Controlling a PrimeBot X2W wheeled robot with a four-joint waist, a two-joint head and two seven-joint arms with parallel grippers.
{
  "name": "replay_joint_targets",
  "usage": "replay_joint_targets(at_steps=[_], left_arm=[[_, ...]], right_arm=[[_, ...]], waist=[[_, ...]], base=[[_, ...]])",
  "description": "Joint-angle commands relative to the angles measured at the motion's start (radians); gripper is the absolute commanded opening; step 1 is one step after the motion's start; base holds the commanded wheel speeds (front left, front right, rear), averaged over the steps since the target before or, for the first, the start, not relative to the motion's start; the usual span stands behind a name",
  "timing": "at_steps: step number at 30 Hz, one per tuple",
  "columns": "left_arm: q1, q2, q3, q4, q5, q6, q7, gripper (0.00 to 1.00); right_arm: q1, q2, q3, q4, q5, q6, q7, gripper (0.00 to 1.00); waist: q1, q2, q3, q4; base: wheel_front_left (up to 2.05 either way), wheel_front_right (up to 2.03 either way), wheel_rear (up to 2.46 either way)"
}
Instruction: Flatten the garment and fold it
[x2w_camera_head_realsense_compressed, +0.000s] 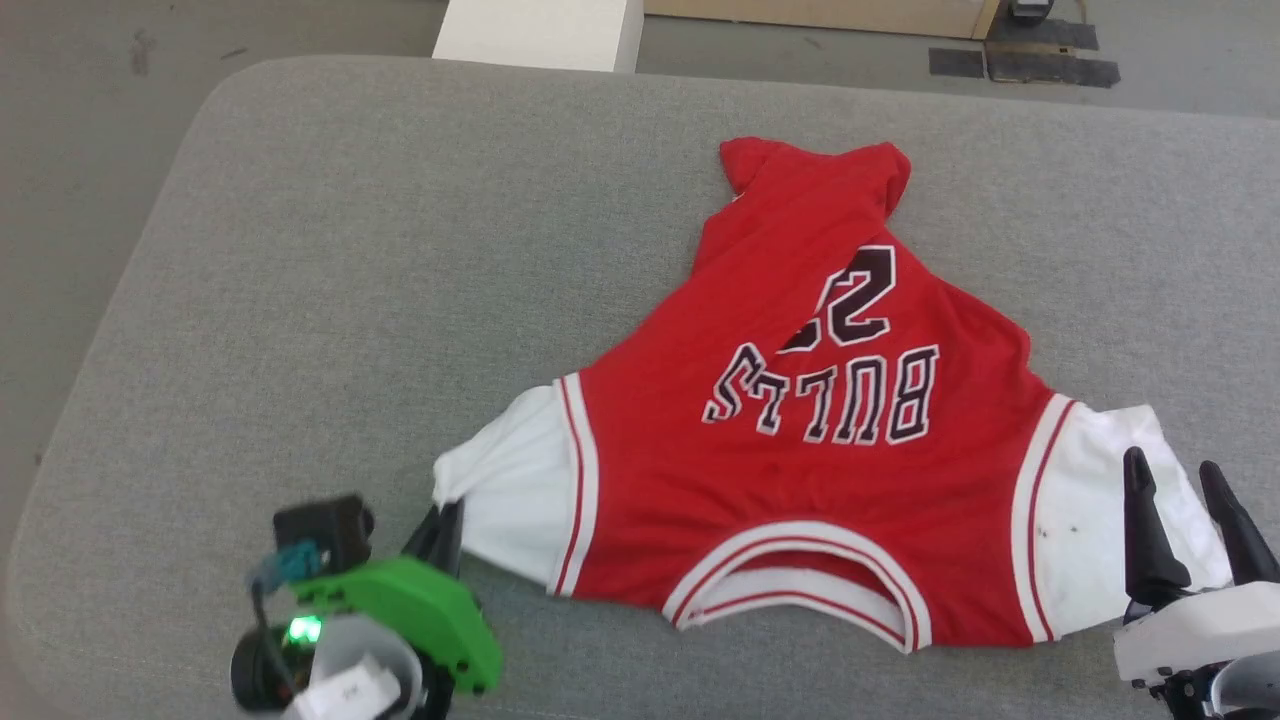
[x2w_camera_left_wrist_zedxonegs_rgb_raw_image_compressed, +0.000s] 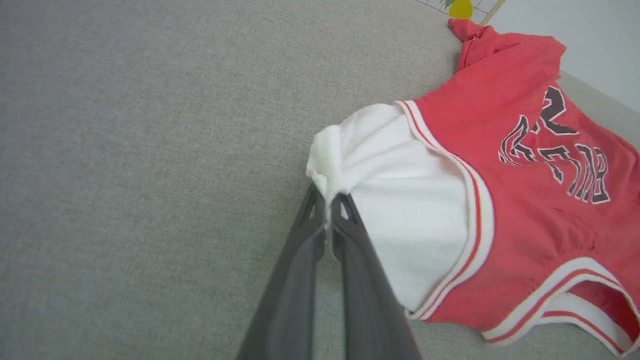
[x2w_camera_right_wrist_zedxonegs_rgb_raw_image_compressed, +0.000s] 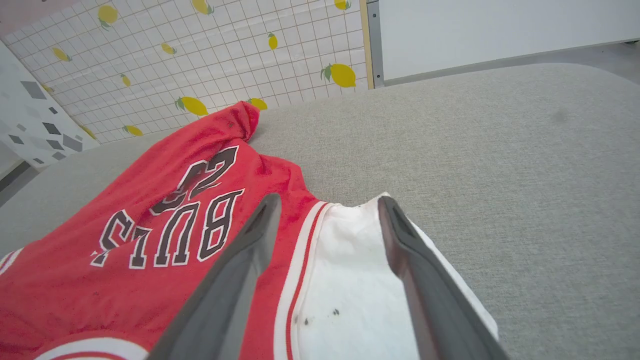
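Note:
The garment (x2w_camera_head_realsense_compressed: 800, 430), a red jersey with white sleeves and a "BULLS 23" print facing up, lies crumpled on the grey table, collar toward me and hem bunched at the far end. My left gripper (x2w_camera_head_realsense_compressed: 447, 520) is shut on the tip of the garment's left white sleeve (x2w_camera_left_wrist_zedxonegs_rgb_raw_image_compressed: 400, 200); in the left wrist view the left gripper (x2w_camera_left_wrist_zedxonegs_rgb_raw_image_compressed: 329, 200) pinches the bunched cloth between its fingers. My right gripper (x2w_camera_head_realsense_compressed: 1180, 475) stands open over the right white sleeve (x2w_camera_right_wrist_zedxonegs_rgb_raw_image_compressed: 345, 280); in the right wrist view the right gripper (x2w_camera_right_wrist_zedxonegs_rgb_raw_image_compressed: 327, 205) has its fingers spread above that sleeve with nothing between them.
The grey padded table (x2w_camera_head_realsense_compressed: 350, 300) extends wide to the left and far side, with rounded corners. A white box (x2w_camera_head_realsense_compressed: 540, 30) stands on the floor beyond the far edge. A lemon-patterned tiled panel (x2w_camera_right_wrist_zedxonegs_rgb_raw_image_compressed: 200, 60) lies beyond the table.

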Motion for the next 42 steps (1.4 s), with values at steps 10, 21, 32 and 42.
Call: replay_joint_targets(at_steps=[10, 21, 32, 42], left_arm=[[0.181, -0.006, 0.073, -0.093, -0.034, 0.078, -0.078, 0.0], [0.124, 0.019, 0.061, -0.123, -0.014, 0.075, -0.059, 0.0], [0.07, 0.016, 0.037, -0.125, -0.008, 0.061, -0.046, 0.0], [0.041, 0.017, 0.027, -0.126, -0.006, 0.062, -0.032, 0.0]], right_arm=[[0.02, 0.001, -0.015, 0.001, -0.014, -0.002, 0.013, 1.0], [-0.083, -0.171, 0.08, -0.032, -0.113, -0.002, 0.421, 1.0], [-0.125, -0.296, 0.134, 0.084, 0.037, -0.002, 0.618, 1.0], [-0.146, -0.315, 0.171, 0.185, 0.119, -0.002, 0.653, 0.42]], waist=[[0.0, 0.0, -0.013, -0.007], [0.0, 0.0, 0.044, -0.053], [0.0, 0.0, 0.112, -0.028], [0.0, 0.0, 0.139, -0.019]], base=[[0.0, 0.0, 0.0], [0.0, 0.0, 0.0], [0.0, 0.0, 0.0], [0.0, 0.0, 0.0]])
